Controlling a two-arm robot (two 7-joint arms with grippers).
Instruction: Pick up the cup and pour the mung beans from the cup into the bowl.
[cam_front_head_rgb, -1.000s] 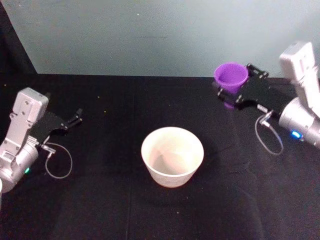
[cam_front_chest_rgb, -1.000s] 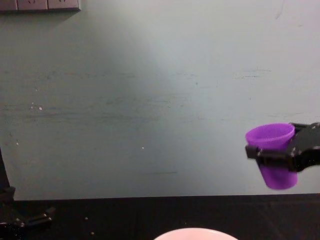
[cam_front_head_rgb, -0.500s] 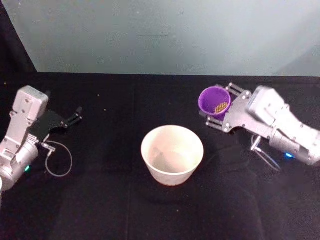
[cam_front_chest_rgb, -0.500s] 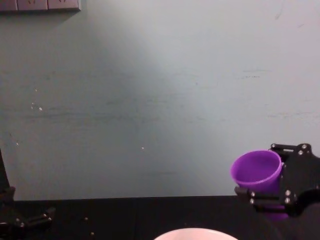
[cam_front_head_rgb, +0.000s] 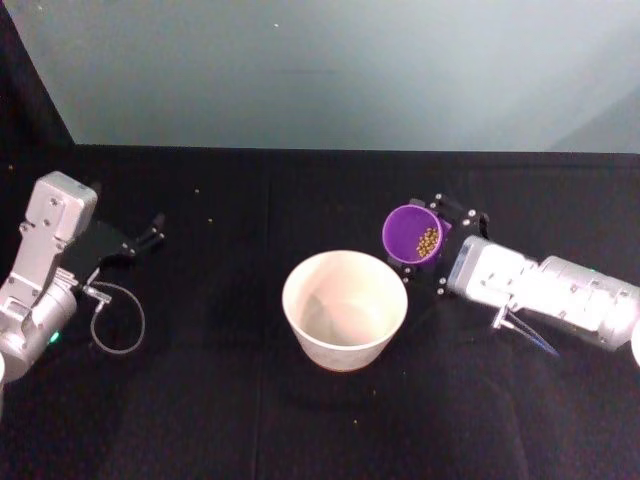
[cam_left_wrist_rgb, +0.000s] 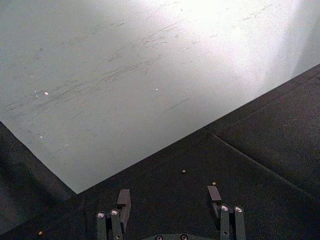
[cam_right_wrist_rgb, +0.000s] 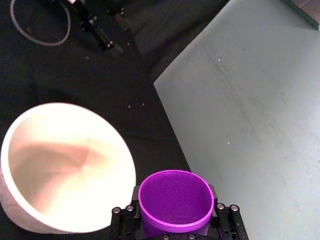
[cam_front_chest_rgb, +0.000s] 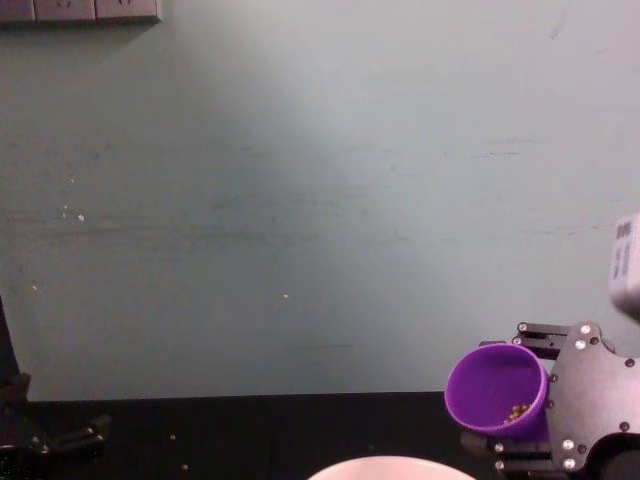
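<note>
Head view first: the right gripper (cam_front_head_rgb: 424, 238) is clamped around the purple cup (cam_front_head_rgb: 405, 230) and holds it up off the black table (cam_front_head_rgb: 200, 400). The pale bowl (cam_front_head_rgb: 340, 352) sits just beside the fingers, on the side the cup's mouth leans toward. The mung beans (cam_front_head_rgb: 429, 241) are heaped inside the cup on the palm side, so I'd say nothing has gone over the lip yet. The bowl looks bare inside. The left gripper (cam_front_head_rgb: 150, 236) is parked well away, beyond the bowl from the working hand.

Left wrist view: its fingers stand wide apart with nothing between them.

Right wrist view: the cup is pinched by its sides between the two fingers. My guess is that's to leave the mouth free for pouring. The bowl's rim is right next to it. Can't make out the beans here.

Chest view: the cup is tipped toward the middle with a few beans low against its wall. It's just above the bowl's rim, probably so they drop in instead of scattering.
</note>
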